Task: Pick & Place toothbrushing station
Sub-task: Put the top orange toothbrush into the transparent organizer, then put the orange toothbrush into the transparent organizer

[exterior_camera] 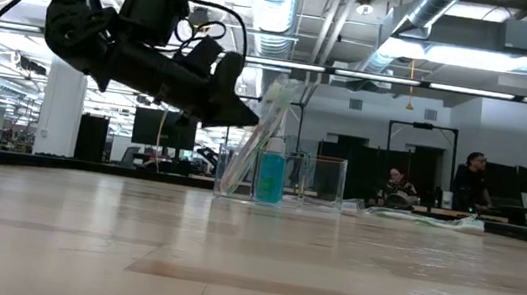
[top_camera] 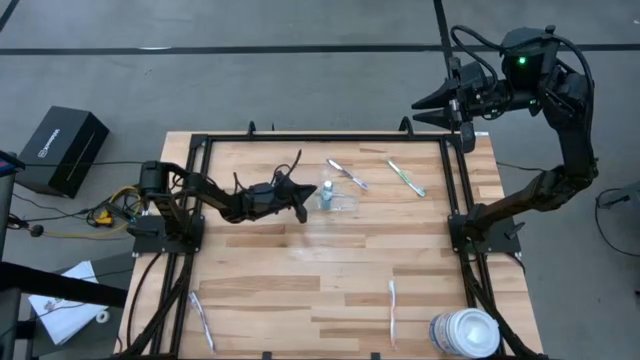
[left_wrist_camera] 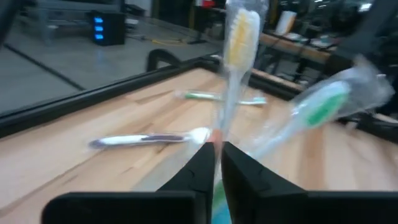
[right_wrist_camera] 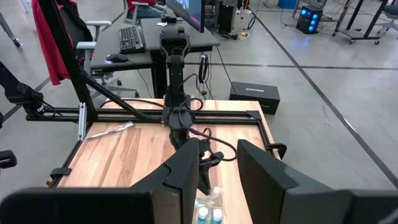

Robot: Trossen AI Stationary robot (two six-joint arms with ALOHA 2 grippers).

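A small clear container (top_camera: 342, 199) stands at the table's far middle, also in the low view (exterior_camera: 325, 180). In it stand a teal toothpaste tube (exterior_camera: 270, 174) and wrapped toothbrushes (exterior_camera: 257, 137) that lean toward the table's right. My left gripper (top_camera: 304, 207) reaches in from the left and is shut on one wrapped toothbrush with a yellow-white head (left_wrist_camera: 242, 31). A green-headed brush (left_wrist_camera: 323, 109) leans beside it. My right gripper (top_camera: 422, 108) is open and empty, raised beyond the table's far right corner. My left gripper pinches the wrapped toothbrush's handle (left_wrist_camera: 219, 134), below its head, between the two fingers (left_wrist_camera: 199, 165). The fingers come about level from the table's left and lie across the handle. The brush stands nearly upright, head up; the fingers hide its lower end.
Loose toothbrushes lie on the table: two at the far side (top_camera: 347, 173) (top_camera: 407, 178), one at the near right (top_camera: 392, 305), one at the near left (top_camera: 200, 318). A large white round tub (top_camera: 465, 333) stands at the near right corner. A black frame (top_camera: 460, 180) rims the table.
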